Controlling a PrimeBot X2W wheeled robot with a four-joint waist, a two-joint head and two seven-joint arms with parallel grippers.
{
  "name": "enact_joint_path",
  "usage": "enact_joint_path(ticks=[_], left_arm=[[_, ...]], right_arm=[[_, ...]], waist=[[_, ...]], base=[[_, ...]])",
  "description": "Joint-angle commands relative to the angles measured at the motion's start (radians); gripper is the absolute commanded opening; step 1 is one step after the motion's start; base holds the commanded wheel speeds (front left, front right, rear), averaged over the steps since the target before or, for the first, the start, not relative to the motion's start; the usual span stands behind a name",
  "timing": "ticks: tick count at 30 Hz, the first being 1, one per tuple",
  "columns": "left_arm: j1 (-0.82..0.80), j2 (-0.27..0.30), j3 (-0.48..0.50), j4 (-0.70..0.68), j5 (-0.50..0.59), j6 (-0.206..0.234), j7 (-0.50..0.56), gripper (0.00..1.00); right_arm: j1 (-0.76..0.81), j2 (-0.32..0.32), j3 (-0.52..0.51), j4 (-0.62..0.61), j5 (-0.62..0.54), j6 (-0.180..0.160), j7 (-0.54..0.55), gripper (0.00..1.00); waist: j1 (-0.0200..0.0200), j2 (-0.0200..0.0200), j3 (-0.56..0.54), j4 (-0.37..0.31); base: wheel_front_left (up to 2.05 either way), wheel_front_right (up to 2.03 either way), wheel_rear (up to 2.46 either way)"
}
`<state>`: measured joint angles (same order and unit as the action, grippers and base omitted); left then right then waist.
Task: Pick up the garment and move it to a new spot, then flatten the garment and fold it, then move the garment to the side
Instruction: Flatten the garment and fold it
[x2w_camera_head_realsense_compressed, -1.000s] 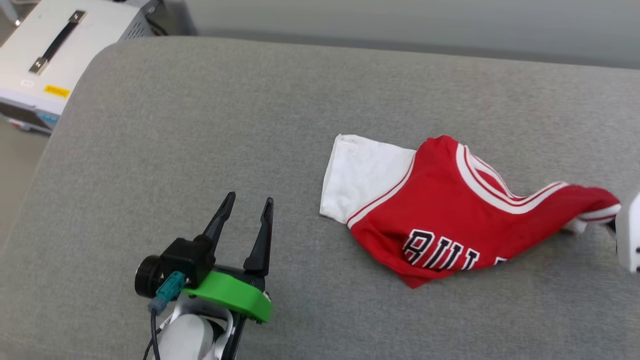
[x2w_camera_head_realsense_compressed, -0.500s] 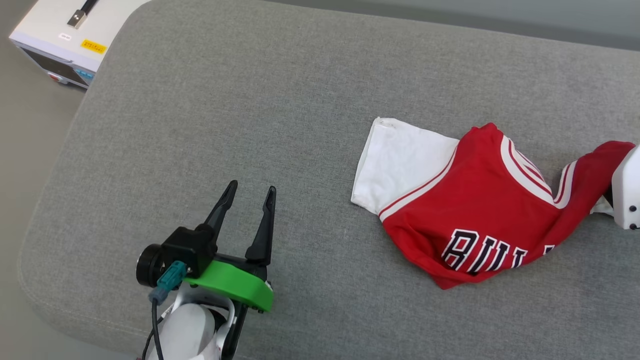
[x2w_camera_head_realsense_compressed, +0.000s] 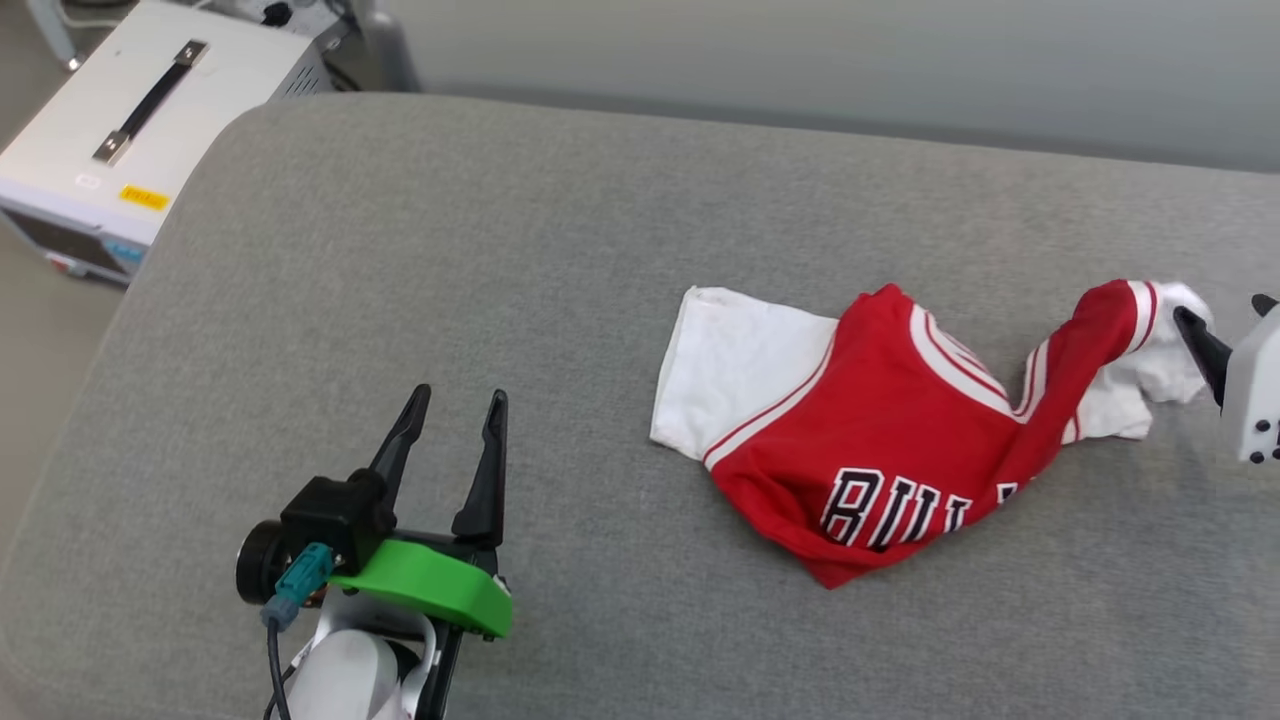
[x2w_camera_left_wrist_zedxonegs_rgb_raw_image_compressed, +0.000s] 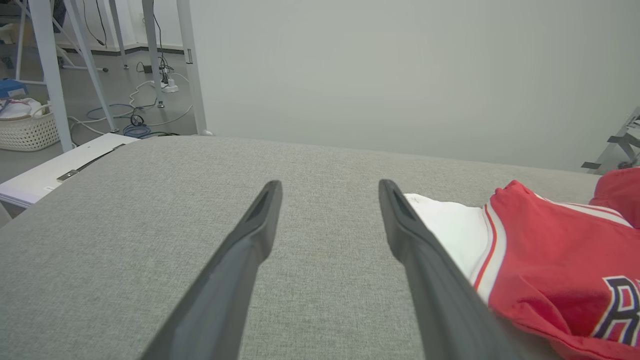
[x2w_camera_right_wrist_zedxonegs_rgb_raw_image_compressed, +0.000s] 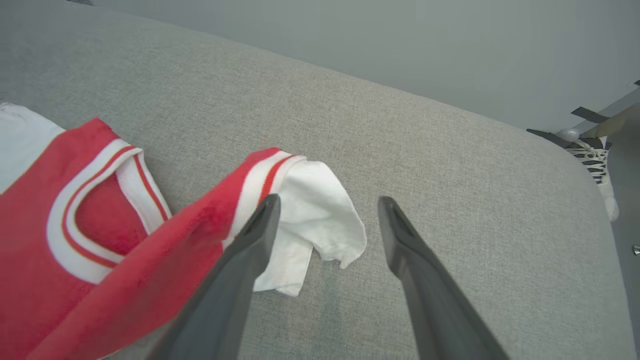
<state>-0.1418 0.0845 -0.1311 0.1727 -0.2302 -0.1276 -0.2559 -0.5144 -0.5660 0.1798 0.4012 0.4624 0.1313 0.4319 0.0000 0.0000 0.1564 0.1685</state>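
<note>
Grey cushion (x2w_camera_head_realsense_compressed: 500, 250), garment (x2w_camera_head_realsense_compressed: 880, 440) by right fingers (x2w_camera_right_wrist_zedxonegs_rgb_raw_image_compressed: 235, 280)

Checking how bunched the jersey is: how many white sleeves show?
2. One white sleeve lies flat at the garment's left end; the other sleeve is crumpled at its right end, near the open right gripper.
</note>
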Motion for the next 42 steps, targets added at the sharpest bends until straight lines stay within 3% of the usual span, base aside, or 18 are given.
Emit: enact_joint_path(ticks=[1, 8, 14, 18, 23, 27, 34, 42], left_arm=[[0.015, -0.001, 0.008, -0.004, -0.004, -0.003, -0.006, 1.0], [0.037, -0.01, 0.027, -0.023, -0.013, -0.003, -0.006, 1.0], [0.053, -0.02, 0.024, -0.041, -0.018, -0.003, -0.006, 1.0], [0.064, -0.023, 0.024, -0.048, -0.017, -0.003, -0.006, 1.0], [0.055, -0.022, 0.007, -0.028, -0.048, -0.003, -0.006, 1.0], [-0.016, 0.022, -0.047, 0.038, -0.077, -0.003, 0.02, 1.0], [-0.29, 0.128, -0.204, 0.126, -0.131, -0.003, 0.356, 1.0], [-0.588, 0.256, -0.397, 0.22, -0.29, -0.003, 0.769, 1.0]], right_arm=[[0.035, 0.009, -0.015, -0.02, 0.0, -0.001, -0.024, 1.0], [0.171, 0.077, -0.117, -0.165, -0.006, -0.001, -0.176, 1.0], [0.342, 0.207, -0.234, -0.317, -0.04, -0.001, -0.344, 1.0], [0.42, 0.286, -0.258, -0.4, -0.065, -0.001, -0.416, 1.0], [0.46, 0.331, -0.26, -0.458, -0.09, -0.001, -0.439, 1.0], [0.471, 0.346, -0.277, -0.48, -0.107, -0.001, -0.423, 1.0], [0.451, 0.363, -0.29, -0.523, -0.133, -0.001, -0.396, 1.0], [0.398, 0.382, -0.262, -0.542, -0.153, -0.001, -0.402, 1.0]], waist=[[0.0, 0.0, -0.056, -0.058], [0.0, 0.0, -0.085, -0.099], [0.0, 0.0, -0.094, -0.116], [0.0, 0.0, -0.09, -0.136], [0.0, 0.0, -0.075, -0.162], [0.0, 0.0, -0.055, -0.173], [0.0, 0.0, 0.011, -0.201], [0.0, 0.0, 0.106, -0.263]], base=[[0.0, 0.0, 0.0], [0.0, 0.0, 0.0], [0.0, 0.0, 0.0], [0.0, 0.0, 0.0], [0.0, 0.0, 0.0], [0.0, 0.0, 0.0], [0.0, 0.0, 0.0], [0.0, 0.0, 0.0]])
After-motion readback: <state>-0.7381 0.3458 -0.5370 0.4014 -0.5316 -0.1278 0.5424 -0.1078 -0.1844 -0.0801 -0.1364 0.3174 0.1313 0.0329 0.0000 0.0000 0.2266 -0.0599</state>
